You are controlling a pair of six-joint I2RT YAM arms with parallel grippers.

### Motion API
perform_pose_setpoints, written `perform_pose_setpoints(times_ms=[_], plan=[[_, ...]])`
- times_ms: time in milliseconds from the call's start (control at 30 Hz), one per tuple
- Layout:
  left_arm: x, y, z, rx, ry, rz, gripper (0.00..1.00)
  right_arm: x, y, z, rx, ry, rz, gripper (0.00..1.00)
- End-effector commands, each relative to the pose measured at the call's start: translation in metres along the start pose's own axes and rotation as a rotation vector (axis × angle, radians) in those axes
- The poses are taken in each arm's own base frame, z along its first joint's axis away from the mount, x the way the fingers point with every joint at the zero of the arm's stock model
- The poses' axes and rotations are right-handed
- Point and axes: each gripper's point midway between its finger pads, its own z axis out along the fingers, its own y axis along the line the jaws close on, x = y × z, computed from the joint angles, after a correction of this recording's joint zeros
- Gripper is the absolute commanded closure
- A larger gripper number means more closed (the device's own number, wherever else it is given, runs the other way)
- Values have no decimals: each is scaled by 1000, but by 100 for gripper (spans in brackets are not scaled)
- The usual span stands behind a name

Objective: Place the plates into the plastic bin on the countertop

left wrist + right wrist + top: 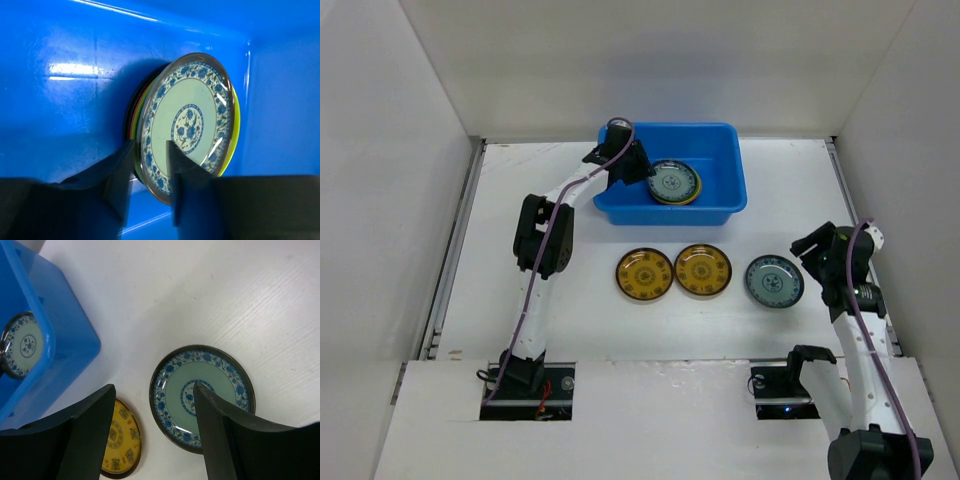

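plastic bin (620, 212): 1, blue, back of desk (590, 320) | in bin: 1 stack, patterned top plate (674, 182), lime, orange, black edges beneath | on desk: 2 yellow-brown plates (644, 274) (703, 270) side by side, 1 blue-green plate (774, 281) to their right | left fingers (120, 175): slightly parted astride top plate's rim | right fingers (90, 435): spread wide above blue-green plate

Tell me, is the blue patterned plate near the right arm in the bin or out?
Out. That plate lies flat on the white countertop, apart from the blue bin.
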Motion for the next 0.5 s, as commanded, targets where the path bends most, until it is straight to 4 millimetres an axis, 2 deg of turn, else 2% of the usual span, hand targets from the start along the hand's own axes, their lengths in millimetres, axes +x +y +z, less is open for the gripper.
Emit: perform_pose_setpoints(times_ms=[0,33,67,100,200,267,367,467], plan=[[-25,-31,-11,85,-59,33,62,21,-23,0,94,79,17,31],[-27,-33,-13,87,-63,35,48,28,-30,-1,125,117,27,31],[-29,-35,-15,91,-67,36,40,34,-32,-1,137,139,27,31],[-34,-38,-20,98,-80,40,28,37,-30,-2,135,142,26,31],[-50,-48,-35,114,-118,47,2,53,-24,-2,136,214,63,31],[-61,-58,-48,132,-145,51,0,67,-30,2,167,276,100,32],[-75,-74,-70,167,-181,51,0,82,-51,6,250,311,174,33],[-93,-85,-94,196,-227,53,0,87,-67,6,302,298,223,34]])
